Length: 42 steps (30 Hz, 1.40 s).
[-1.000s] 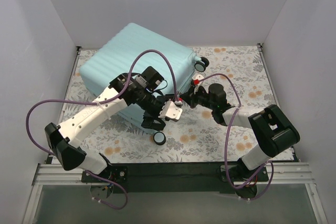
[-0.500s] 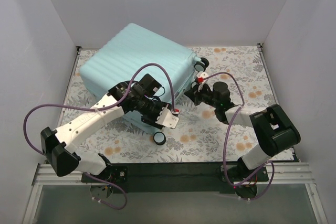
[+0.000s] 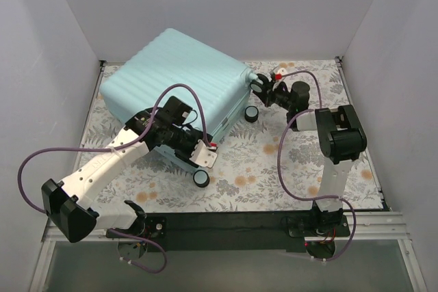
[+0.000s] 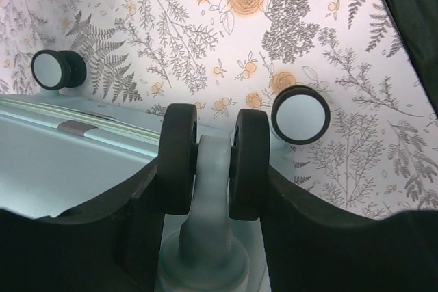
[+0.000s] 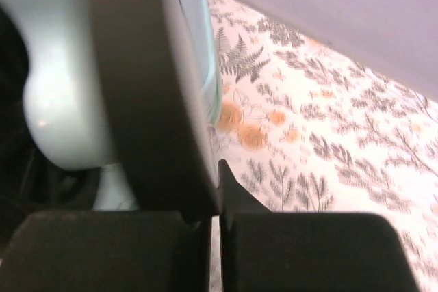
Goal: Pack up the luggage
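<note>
**Closed suitcase lies flat, a hand at a wheel on each end corner**

The surface point(image 3: 301, 155) is covered in a print of orange flowers and grey ferns, with plain white walls around it. The suitcase point(image 3: 178, 73) is pale mint with a ribbed shell. It lies closed and flat at the back left of the surface, its wheeled end turned to the right.

The left arm point(image 3: 109, 162) is white and trails a purple cable. It reaches along the suitcase's near side to the near right corner. The right arm point(image 3: 339, 135) stretches back toward the far right corner.

The left hand point(image 3: 205, 155) grips the near wheel point(image 4: 179, 158), a black twin wheel on a mint stem. In the left wrist view its fingers point(image 4: 308, 237) press against the wheel's two outer faces.

The right hand point(image 3: 263, 88) is at the far wheel point(image 5: 157, 100). In the right wrist view that wheel is large and blurred, and sits right against the fingers point(image 5: 109, 251). These are drawn almost together, with only a thin slit between them. I cannot tell whether they pinch the wheel's rim.

A front wheel point(image 3: 201, 178) rests on the surface just beside the left hand. A middle wheel point(image 3: 251, 115) stands between the two hands.
</note>
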{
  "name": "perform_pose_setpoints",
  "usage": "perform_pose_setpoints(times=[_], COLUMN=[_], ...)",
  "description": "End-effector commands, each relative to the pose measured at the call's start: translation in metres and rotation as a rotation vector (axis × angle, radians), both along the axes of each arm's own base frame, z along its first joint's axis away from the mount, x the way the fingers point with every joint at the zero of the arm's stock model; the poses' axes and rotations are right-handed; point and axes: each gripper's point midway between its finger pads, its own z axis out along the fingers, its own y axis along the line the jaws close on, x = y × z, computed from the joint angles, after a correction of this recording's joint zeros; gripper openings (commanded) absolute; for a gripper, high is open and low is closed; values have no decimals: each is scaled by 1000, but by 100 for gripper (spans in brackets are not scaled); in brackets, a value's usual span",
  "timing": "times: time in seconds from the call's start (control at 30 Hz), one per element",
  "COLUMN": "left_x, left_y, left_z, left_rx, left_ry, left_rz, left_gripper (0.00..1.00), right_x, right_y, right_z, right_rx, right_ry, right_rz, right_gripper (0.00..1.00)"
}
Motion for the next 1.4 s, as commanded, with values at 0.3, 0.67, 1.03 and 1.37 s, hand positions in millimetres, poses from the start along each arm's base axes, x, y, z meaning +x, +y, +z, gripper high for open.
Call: perform_pose_setpoints(times=[0.3, 0.67, 1.03, 1.37], left_x=[-60, -50, 24, 151], left_y=[89, 77, -29, 17], left_z=[-88, -97, 60, 184], left_rx=[394, 377, -375, -772], left_ry=[344, 441, 35, -266], left_rz=[16, 37, 128, 951], left_gripper=[0, 0, 83, 84], right_x=[150, 178, 103, 43], right_y=[-8, 91, 139, 147], right_z=[28, 20, 30, 35], right_rx=[151, 276, 264, 212], right_ry=[-199, -371, -378, -371], right_rz=[9, 129, 322, 420], right_gripper=[1, 1, 1, 1])
